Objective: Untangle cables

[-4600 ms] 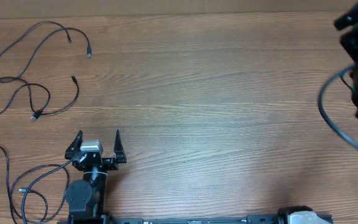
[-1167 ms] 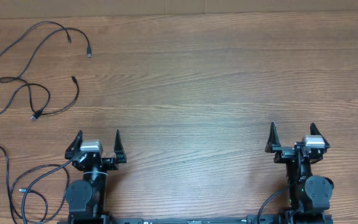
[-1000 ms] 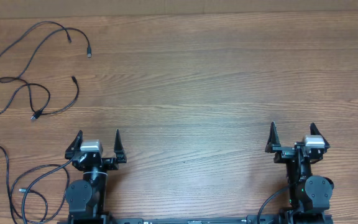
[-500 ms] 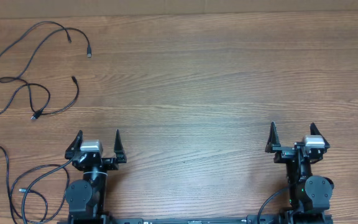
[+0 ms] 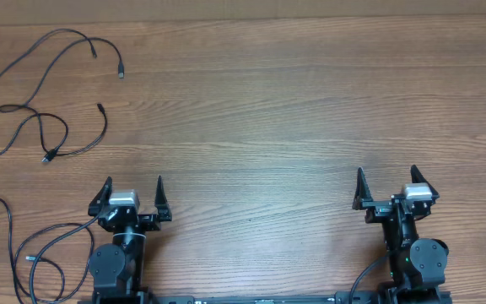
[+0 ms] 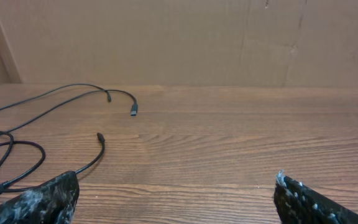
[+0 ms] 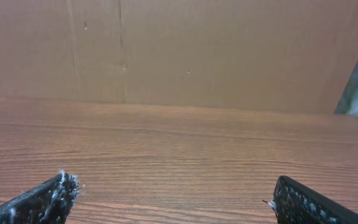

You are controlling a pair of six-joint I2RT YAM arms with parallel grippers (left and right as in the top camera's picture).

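Cables (image 5: 45,101) lie in loose black strands at the far left of the table (image 5: 294,110), one of them right beside the left arm. The right gripper (image 5: 385,187) has just slid a little to the left (fingers spread wide, holding nothing), and the left gripper (image 5: 133,192) waits wide open too, so no untangling is under way right now
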